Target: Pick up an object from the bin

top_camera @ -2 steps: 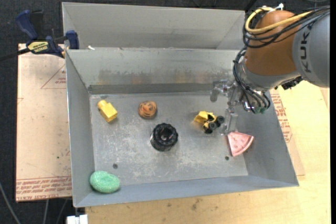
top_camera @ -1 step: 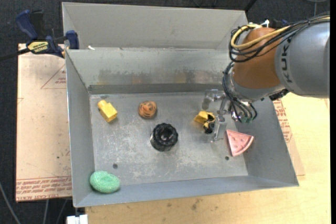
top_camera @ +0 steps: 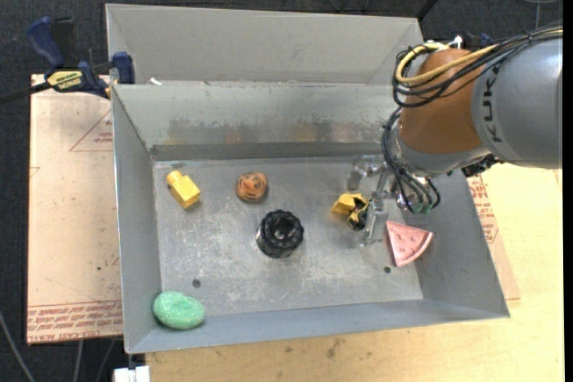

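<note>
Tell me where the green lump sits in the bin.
In the camera view the green lump lies in the bin's lower-left corner, below the yellow block and down-left of the black round piece.

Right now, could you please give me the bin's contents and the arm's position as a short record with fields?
bin: grey metal, six loose things, none heaped
left: yellow block; green lump in the near-left corner
middle: brown round piece; black ring-shaped piece
right: yellow-and-black piece; pink wedge
arm: enters from the right, its end low between the yellow-and-black piece and the pink wedge
</note>
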Robot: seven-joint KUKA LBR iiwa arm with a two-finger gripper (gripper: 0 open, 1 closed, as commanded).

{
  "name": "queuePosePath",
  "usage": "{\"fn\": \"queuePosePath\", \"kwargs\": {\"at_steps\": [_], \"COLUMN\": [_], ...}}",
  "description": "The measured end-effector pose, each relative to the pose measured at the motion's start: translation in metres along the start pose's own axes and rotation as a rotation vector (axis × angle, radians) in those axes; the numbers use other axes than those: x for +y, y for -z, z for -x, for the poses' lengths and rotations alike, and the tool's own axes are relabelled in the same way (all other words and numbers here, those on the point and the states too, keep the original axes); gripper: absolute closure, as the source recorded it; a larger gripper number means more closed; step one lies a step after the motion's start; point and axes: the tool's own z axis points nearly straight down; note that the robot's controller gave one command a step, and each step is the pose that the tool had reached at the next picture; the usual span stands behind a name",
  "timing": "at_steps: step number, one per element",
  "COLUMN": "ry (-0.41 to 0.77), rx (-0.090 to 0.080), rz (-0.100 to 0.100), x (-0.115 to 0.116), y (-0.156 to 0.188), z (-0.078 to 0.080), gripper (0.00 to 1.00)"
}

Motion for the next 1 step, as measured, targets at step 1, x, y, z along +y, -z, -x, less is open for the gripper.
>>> {"fn": "queuePosePath", "kwargs": {"at_steps": [1], "ry": [-0.013], "rx": [-0.009], "rz": [-0.001], "x": [-0.0007], "y": [0.0395], "z": [0.0023], "gripper": [0.0]}}
